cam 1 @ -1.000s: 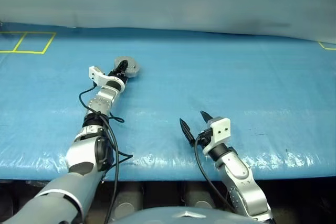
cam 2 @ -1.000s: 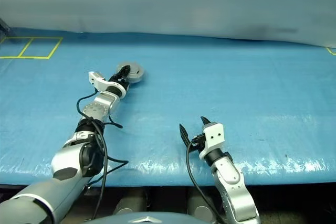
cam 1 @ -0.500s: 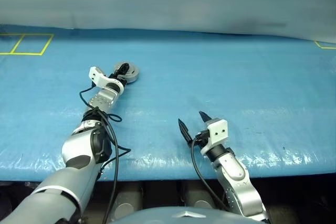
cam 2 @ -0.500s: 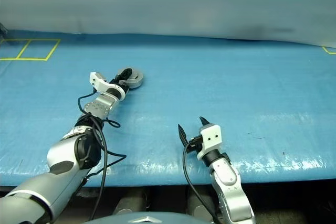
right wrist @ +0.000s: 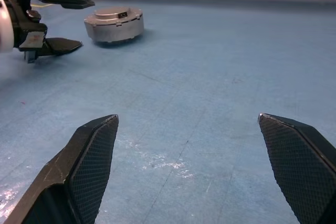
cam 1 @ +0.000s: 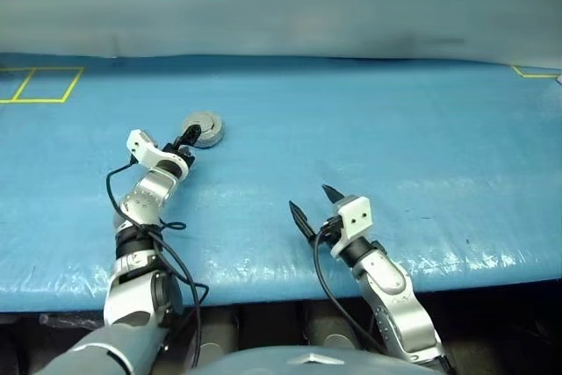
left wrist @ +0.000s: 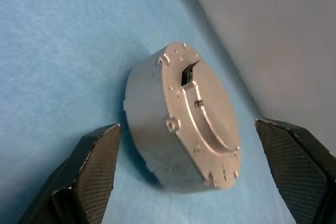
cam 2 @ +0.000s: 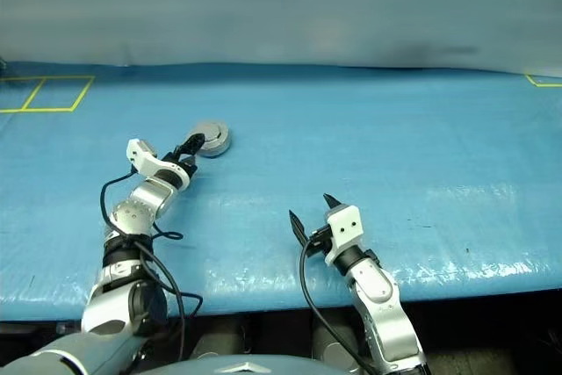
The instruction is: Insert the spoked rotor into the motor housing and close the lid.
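Withdrawn from the housing since the earlier frame, the left gripper (cam 1: 187,138) now stands just short of it, fingers spread wide and empty. Nearest, the right gripper (cam 1: 309,206) hovers over the blue-covered bench (cam 1: 395,147), fingers equally wide, holding nothing. Far left sits the round silver-grey metal motor housing (cam 1: 204,127), its plain grey lid (left wrist: 202,114) shut flat on top. Judgement: task appears complete; retreat straight back, avoiding contact.

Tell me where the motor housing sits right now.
The motor housing, lid closed, rests on the blue table cover on the robot's left, just beyond the open left gripper and apart from it.
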`<state>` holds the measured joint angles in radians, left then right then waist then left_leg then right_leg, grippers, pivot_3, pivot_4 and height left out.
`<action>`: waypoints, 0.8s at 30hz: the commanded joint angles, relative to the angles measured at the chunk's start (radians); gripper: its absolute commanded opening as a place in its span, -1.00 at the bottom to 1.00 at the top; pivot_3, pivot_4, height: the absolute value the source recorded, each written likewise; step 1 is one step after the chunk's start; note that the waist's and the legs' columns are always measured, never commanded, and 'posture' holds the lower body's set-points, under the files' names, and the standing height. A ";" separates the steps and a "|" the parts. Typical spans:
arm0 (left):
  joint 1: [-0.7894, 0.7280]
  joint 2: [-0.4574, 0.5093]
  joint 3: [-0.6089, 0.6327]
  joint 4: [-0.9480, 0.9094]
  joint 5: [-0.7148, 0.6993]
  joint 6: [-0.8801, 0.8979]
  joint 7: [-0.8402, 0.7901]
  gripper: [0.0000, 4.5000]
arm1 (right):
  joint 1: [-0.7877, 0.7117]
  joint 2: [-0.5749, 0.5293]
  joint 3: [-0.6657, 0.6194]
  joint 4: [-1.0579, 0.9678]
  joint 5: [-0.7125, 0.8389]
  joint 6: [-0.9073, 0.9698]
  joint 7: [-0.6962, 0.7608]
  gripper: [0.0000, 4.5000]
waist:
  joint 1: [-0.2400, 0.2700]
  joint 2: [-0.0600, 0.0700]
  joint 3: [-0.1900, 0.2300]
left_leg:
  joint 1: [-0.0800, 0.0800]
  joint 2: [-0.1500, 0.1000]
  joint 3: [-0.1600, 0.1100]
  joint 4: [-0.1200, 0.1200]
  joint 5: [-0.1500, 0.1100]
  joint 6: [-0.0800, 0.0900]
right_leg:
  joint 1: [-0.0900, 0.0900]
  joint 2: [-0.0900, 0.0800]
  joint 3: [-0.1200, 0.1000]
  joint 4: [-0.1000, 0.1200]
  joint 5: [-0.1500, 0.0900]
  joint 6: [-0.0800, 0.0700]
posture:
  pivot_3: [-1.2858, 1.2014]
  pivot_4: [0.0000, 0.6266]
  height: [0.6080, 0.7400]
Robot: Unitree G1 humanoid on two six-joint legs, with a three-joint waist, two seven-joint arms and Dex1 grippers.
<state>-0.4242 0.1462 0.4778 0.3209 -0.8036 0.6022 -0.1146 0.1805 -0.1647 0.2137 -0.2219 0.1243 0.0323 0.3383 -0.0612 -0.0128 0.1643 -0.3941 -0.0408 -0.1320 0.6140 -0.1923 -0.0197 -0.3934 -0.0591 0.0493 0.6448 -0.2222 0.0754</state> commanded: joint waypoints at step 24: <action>0.703 0.108 -0.433 -0.500 0.695 -0.771 -0.165 0.99 | -0.032 -0.014 -0.030 0.002 0.013 0.002 0.054 1.00 | 0.047 0.001 0.001 | -0.008 0.005 0.000 -0.001 -0.003 -0.002 | -0.006 -0.002 -0.001 -0.002 -0.003 -0.003 | 0.03 -0.52 1.00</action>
<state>0.2788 0.2603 0.0362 -0.1653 -0.1091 -0.1419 -0.2839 0.1451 -0.1857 0.1818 -0.1840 0.1257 0.0336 0.3939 -0.0140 -0.0123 0.1651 -0.4020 -0.0355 -0.1315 0.6128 -0.1949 -0.0216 -0.3997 -0.0614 0.0479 0.6429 -0.2247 0.0720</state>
